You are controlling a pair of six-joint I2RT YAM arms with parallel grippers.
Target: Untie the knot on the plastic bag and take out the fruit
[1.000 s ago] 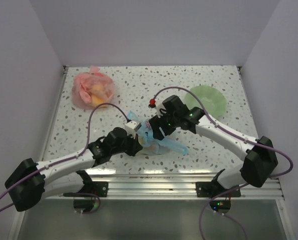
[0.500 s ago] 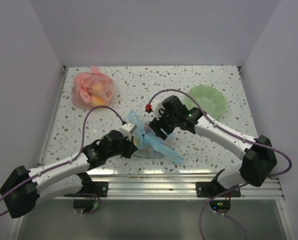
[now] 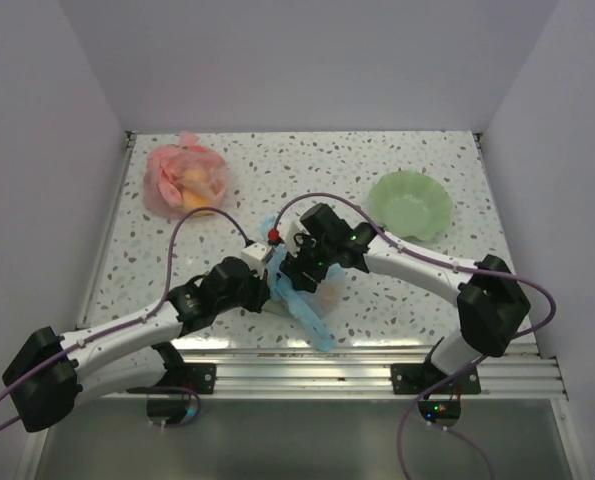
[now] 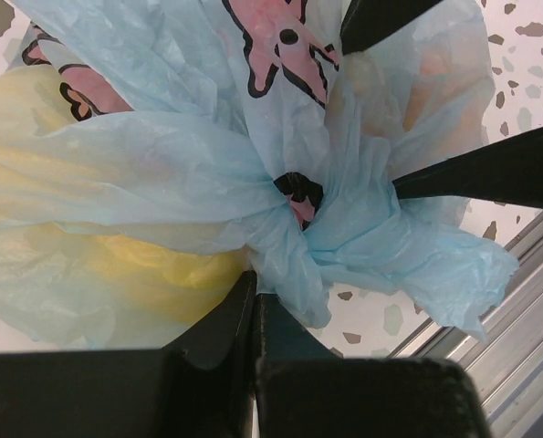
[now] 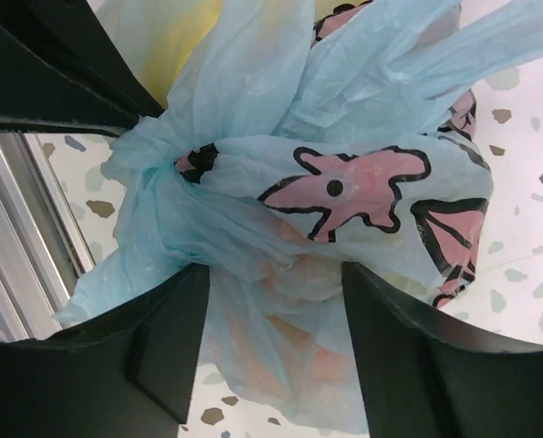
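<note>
Speckled table (image 3: 377,160) inside white walls, with both arms meeting near its front edge over the plastic bag (image 3: 299,298). In the left wrist view the knot (image 4: 294,196) is tied tight, the blue film gathered into a twisted bunch with a loose tail hanging beside it. By my reading the first step is not yet done.

The fruit (image 4: 116,265) is all inside. A yellow shape presses against the film on one side, and a peach-orange one shows under the pink print in the right wrist view. How many there are I cannot tell through the plastic.

The left gripper (image 4: 251,278) has its jaws together, apparently nipping a fold of film just beneath the knot, though the contact is partly hidden. The right gripper (image 5: 276,301) has its jaws apart, standing either side of the bag's bulge beside the knot, clamped on nothing.

Left to do: loosen the knot, open the mouth, lift out each fruit. A green bowl (image 3: 410,203) sits well apart to the right, and a pink bag (image 3: 185,180) lies at the far left.
</note>
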